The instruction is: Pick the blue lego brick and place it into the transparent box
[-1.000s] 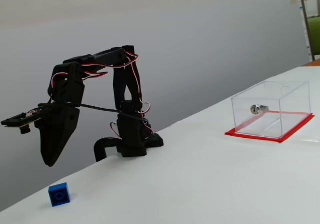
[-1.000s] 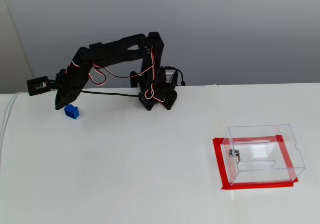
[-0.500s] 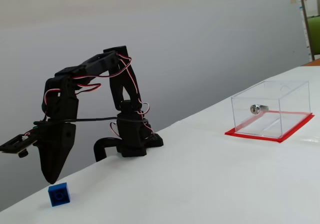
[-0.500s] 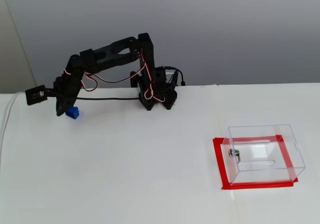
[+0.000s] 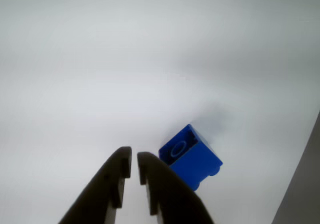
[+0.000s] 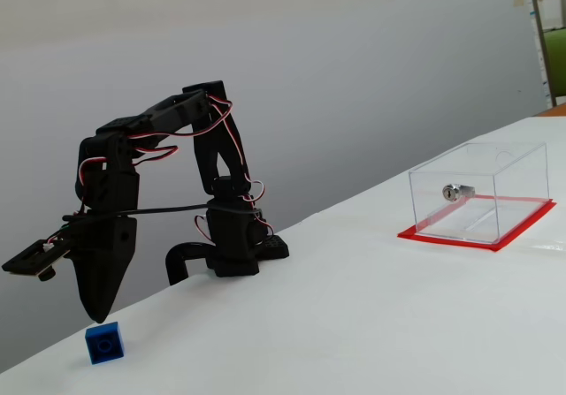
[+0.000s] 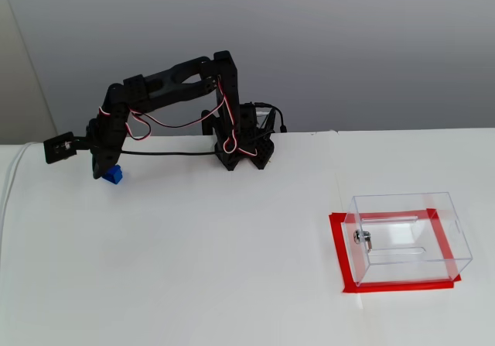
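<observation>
The blue lego brick (image 5: 191, 157) lies on the white table, on its side, just right of my gripper (image 5: 135, 159) in the wrist view. The jaws stand almost together with a thin gap and hold nothing. In a fixed view the gripper (image 6: 95, 315) points down just above and left of the brick (image 6: 105, 343). In another fixed view the brick (image 7: 114, 175) shows right beside the gripper (image 7: 100, 173). The transparent box (image 6: 522, 178) with its silver lock (image 6: 457, 191) stands on a red base far to the right; it also shows in the other fixed view (image 7: 410, 207).
The arm's base (image 6: 232, 246) stands at the back edge of the white table, by a grey wall. A white cable (image 7: 11, 177) runs at the far left. A grey strip (image 5: 305, 194) borders the wrist view's right edge.
</observation>
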Controlling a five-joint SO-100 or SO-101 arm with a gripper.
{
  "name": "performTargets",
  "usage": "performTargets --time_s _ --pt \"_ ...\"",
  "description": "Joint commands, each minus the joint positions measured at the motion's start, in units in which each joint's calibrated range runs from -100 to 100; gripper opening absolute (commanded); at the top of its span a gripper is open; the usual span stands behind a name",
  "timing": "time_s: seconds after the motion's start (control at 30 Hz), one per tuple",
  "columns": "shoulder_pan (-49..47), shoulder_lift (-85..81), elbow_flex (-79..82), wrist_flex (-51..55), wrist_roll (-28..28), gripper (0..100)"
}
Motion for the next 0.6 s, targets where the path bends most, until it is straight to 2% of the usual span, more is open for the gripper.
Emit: performTargets --time_s 0.0,0.13,0.4,0.47,0.57 --pt "0.53 0.52 -2.45 -0.38 -2.89 1" --pt "0.53 1.03 -2.18 0.32 -6.07 1" --pt "0.53 1.11 -2.18 0.49 -7.74 1" --pt "0.53 1.03 -2.18 1.45 -8.63 4" --pt "0.53 0.77 -2.81 2.58 -9.0 13"
